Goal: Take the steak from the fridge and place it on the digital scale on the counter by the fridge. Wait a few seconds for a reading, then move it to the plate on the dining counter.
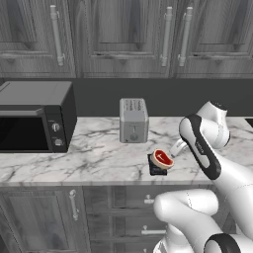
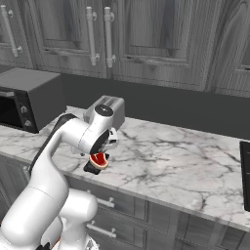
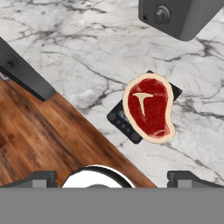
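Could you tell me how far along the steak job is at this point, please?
Done: the steak lies on the digital scale on the marble counter, near the toaster. In hand: nothing; the gripper is open above it, seemingly waiting for the reading. Left: pick the steak up again and carry it to the plate.

Arm bent low, fingers (image 3: 39, 178) spread wide (nothing held).

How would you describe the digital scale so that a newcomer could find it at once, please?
On the marble counter, look in front of the silver toaster, near the front edge. The digital scale is the small flat black device there, mostly covered by the red steak lying on it.
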